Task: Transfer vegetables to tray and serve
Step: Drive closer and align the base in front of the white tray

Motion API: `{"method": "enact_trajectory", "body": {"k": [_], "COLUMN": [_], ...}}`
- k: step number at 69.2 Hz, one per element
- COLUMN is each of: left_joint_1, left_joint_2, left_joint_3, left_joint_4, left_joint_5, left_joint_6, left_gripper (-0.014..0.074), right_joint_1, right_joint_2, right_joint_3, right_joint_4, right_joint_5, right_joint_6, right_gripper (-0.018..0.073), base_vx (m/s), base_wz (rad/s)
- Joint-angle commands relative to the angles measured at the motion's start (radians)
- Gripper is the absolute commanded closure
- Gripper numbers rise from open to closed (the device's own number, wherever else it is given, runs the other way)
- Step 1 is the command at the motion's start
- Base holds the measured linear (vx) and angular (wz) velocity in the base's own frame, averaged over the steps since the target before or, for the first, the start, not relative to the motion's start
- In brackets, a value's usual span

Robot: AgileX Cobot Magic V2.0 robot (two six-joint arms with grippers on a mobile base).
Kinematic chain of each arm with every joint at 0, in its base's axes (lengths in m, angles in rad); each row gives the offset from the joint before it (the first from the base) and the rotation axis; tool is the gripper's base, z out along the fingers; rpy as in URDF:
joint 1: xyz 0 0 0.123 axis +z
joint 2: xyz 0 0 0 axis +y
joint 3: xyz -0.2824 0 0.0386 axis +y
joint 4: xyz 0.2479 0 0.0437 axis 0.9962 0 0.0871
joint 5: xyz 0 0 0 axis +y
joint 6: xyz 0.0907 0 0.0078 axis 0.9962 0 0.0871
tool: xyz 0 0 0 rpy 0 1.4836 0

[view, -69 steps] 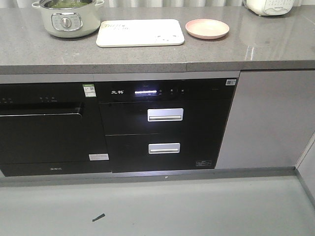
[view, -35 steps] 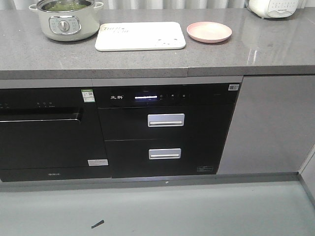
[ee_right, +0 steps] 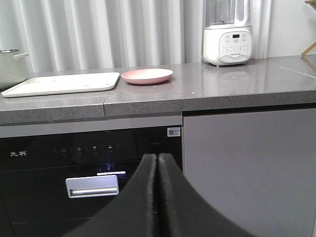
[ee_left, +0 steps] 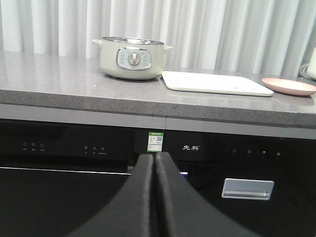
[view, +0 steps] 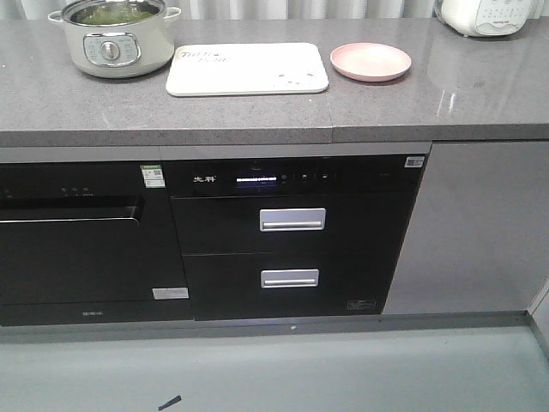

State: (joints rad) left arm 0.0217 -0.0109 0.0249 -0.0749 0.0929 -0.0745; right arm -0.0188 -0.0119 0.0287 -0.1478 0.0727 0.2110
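Green vegetables (view: 114, 12) lie inside a cream electric pot (view: 113, 39) at the back left of the grey counter. The pot (ee_left: 132, 58) also shows in the left wrist view, its contents hidden by the rim. The cream-white tray (view: 247, 69) lies flat right of the pot, and shows again as the tray (ee_left: 215, 82) and the tray (ee_right: 61, 83) in the wrist views. My left gripper (ee_left: 155, 157) is shut with nothing in it, low in front of the black appliances. My right gripper (ee_right: 157, 156) is shut and holds nothing, below the counter edge. Neither gripper shows in the front view.
A round pink plate (view: 371, 62) sits right of the tray. A white blender (ee_right: 227, 33) stands at the back right. Below the counter (view: 257, 112) are a black dishwasher (view: 81, 232), a black unit with two silver-handled drawers (view: 292, 220) and a grey cabinet (view: 480, 223).
The counter and appliances have slid down and grown slightly in the front view: the base has moved closer to the counter.
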Motion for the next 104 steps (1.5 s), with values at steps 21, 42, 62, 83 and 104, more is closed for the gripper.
{"method": "enact_trajectory", "body": {"k": [21, 42, 62, 83, 104], "left_joint_1": [-0.007, -0.007, -0.007, -0.007, -0.007], "left_joint_2": [-0.016, -0.016, -0.016, -0.016, -0.016], "left_joint_3": [0.011, 0.011, 0.011, 0.011, 0.011], "left_joint_4": [-0.006, -0.006, -0.006, -0.006, -0.006], "left_joint_5": [-0.069, -0.069, -0.069, -0.069, -0.069], "left_joint_6": [0.0, 0.0, 0.0, 0.0, 0.0], "left_gripper": [0.0603, 0.0603, 0.0603, 0.0603, 0.0603], "right_joint_1": [-0.006, -0.006, -0.006, -0.006, -0.006], "right_joint_2": [-0.002, -0.002, -0.002, -0.002, -0.002], "right_joint_3": [0.006, 0.006, 0.006, 0.006, 0.006], "right_joint_4": [-0.009, -0.009, -0.009, -0.009, -0.009], "right_joint_5": [-0.078, -0.078, -0.078, -0.078, -0.078], "right_joint_6": [-0.006, -0.006, -0.006, -0.006, -0.006], "right_gripper": [0.056, 0.056, 0.056, 0.056, 0.056], "base_vx": [0.07, 0.07, 0.07, 0.07, 0.07], "base_wz": [0.01, 0.01, 0.01, 0.0, -0.02]}}
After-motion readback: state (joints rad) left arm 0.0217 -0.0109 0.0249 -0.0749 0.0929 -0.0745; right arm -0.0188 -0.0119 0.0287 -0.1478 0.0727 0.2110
